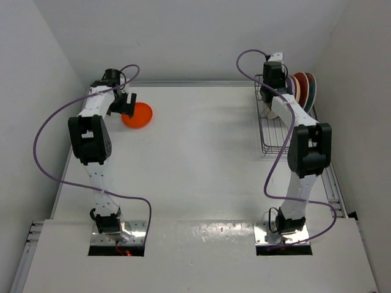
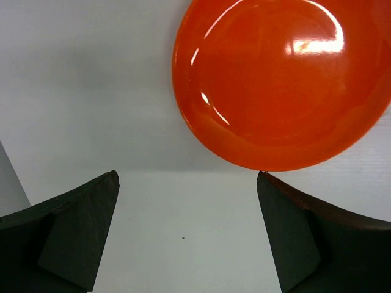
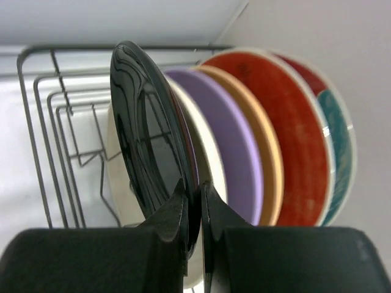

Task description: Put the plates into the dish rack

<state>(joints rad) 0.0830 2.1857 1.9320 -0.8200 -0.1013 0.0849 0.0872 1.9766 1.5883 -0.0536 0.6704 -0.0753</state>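
Observation:
The small orange plate (image 1: 137,115) lies flat on the table at the far left; in the left wrist view (image 2: 281,82) it fills the upper right. My left gripper (image 2: 186,183) is open just short of it, its right fingertip (image 2: 269,183) at the plate's rim. My right gripper (image 3: 194,195) is shut on the rim of the glossy black plate (image 3: 146,146), held upright in the dish rack (image 1: 272,131). Behind it stand the cream (image 3: 211,159), lavender (image 3: 229,146), tan-yellow (image 3: 263,140) and two red floral plates (image 3: 299,140).
White walls close in on the table at the back and both sides. The rack sits against the right wall at the far right; its near slots (image 3: 61,152) hold no plates. Purple cables loop from both arms.

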